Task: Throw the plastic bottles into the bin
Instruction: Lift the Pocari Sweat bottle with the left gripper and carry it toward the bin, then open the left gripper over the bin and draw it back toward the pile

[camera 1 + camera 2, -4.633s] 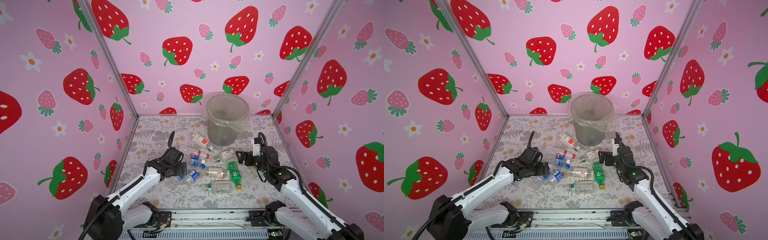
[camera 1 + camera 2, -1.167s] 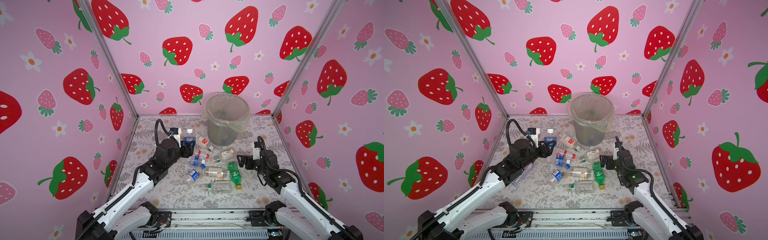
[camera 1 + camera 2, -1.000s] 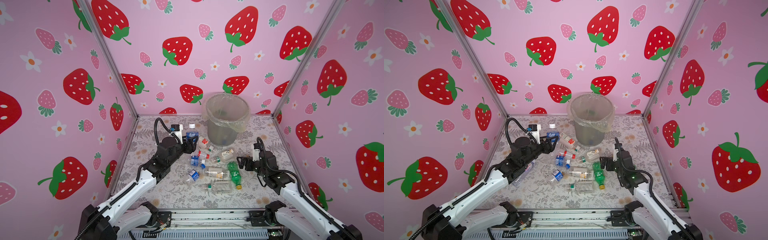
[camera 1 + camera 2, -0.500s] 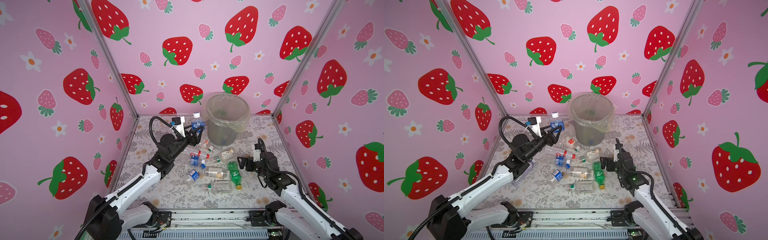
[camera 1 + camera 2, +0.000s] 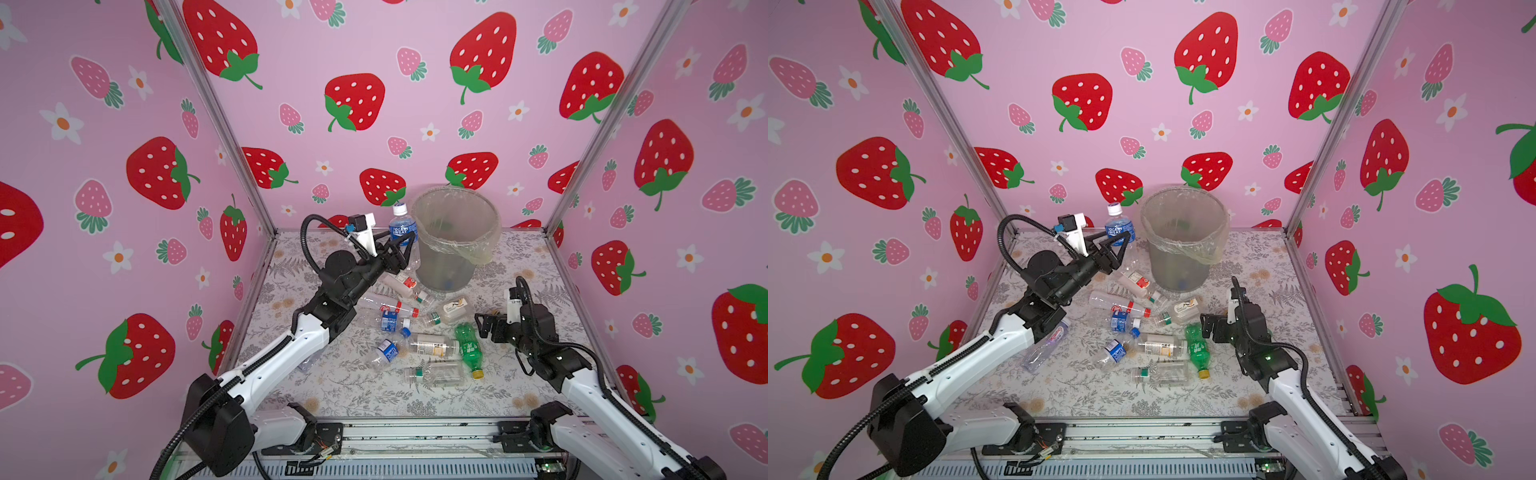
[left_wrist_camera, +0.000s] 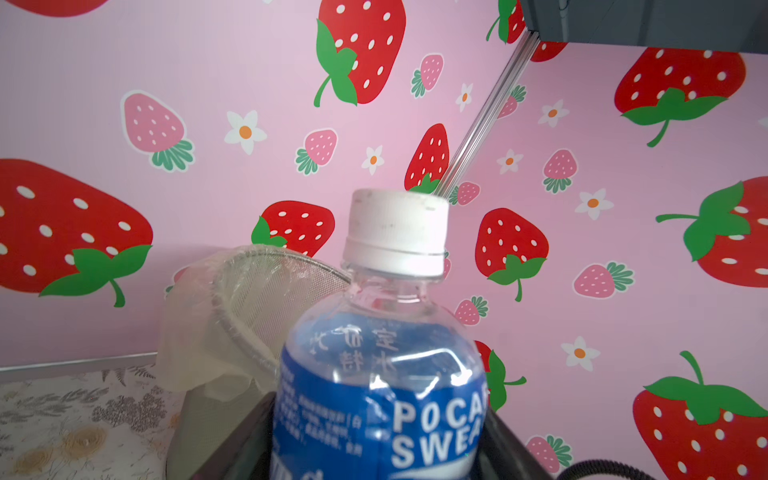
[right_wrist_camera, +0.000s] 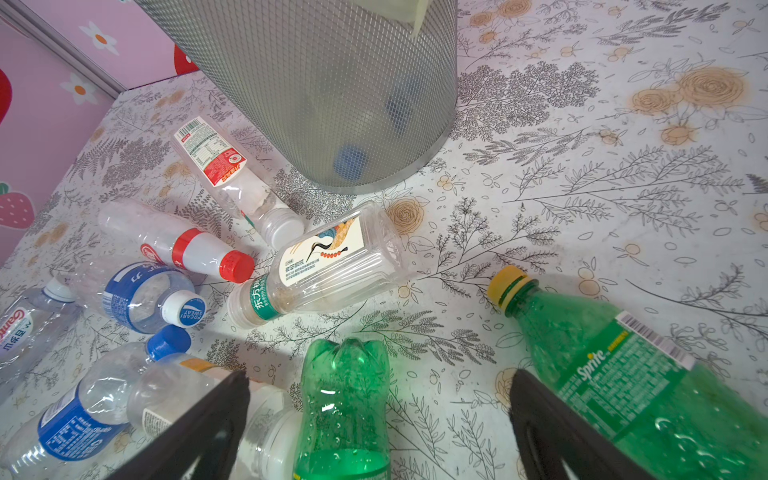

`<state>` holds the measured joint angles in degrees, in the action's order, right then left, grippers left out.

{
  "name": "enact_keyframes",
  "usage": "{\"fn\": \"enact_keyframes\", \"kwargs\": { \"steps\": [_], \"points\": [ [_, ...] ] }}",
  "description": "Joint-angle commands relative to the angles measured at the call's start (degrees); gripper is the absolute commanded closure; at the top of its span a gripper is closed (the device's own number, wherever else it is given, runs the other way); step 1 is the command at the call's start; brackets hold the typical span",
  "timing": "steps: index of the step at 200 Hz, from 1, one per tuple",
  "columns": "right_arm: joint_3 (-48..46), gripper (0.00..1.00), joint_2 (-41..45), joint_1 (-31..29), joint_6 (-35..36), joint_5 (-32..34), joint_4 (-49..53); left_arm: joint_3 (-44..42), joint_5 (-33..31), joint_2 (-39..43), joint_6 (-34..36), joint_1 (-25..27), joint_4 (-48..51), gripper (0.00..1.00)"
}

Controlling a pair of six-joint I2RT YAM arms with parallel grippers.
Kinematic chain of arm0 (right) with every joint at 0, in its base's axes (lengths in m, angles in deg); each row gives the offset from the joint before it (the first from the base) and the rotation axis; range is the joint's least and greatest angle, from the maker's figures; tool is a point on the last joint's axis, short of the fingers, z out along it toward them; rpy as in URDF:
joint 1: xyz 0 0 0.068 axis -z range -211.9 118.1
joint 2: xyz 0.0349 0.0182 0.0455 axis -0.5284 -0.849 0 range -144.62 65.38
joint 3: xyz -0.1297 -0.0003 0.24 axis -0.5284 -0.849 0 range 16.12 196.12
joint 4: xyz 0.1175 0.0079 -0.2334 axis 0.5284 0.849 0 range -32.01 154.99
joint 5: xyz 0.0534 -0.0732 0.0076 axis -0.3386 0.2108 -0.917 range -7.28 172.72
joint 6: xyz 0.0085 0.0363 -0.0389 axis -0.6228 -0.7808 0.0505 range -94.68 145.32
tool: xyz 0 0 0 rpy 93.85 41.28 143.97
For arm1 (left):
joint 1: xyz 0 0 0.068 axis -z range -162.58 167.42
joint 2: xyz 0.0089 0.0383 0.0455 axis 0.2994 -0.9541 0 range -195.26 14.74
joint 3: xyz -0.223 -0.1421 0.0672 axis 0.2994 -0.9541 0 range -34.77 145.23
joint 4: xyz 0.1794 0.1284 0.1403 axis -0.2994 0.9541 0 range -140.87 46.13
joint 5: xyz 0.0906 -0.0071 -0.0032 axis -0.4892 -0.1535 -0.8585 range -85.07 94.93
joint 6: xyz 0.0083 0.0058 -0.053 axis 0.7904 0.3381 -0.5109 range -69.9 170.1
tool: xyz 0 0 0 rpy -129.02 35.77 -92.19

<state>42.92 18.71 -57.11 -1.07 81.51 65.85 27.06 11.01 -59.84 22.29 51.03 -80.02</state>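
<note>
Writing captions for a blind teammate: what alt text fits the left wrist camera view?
A clear Pocari Sweat bottle with blue label and white cap, gripped by the left gripper, fills the foreground. Behind it are the plastic-lined mesh bin and pink strawberry wallpaper.

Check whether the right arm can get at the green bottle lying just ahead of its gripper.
Probably yes. The right gripper is open and empty; the green bottle lies in line with the gap between its fingers, nothing on top. A clear bottle beside it may get nudged.
</note>
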Motion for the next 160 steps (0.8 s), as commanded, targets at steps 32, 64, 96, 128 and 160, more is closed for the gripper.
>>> {"fn": "enact_keyframes", "kwargs": {
  "steps": [32,64,96,128,160],
  "points": [
    [0.04,0.01,1.56,0.28,-0.60,1.65,2.18,26.99,-0.59,-17.07,4.76,2.06,8.65,0.25],
    [0.42,0.01,2.45,0.25,-0.94,2.54,2.82,58.27,-1.83,-38.24,9.75,3.25,26.44,0.15],
    [0.42,0.01,4.74,0.23,-2.14,2.63,3.35,64.37,-1.74,-41.56,8.57,3.74,25.35,0.01],
    [0.04,0.01,6.50,0.21,-2.33,2.02,3.76,58.01,-7.32,-35.19,10.39,3.59,24.44,0.01],
    [0.15,0.01,6.26,0.23,-2.04,1.17,4.47,46.22,-16.33,-24.04,11.86,2.74,32.40,0.01]
  ]
}}
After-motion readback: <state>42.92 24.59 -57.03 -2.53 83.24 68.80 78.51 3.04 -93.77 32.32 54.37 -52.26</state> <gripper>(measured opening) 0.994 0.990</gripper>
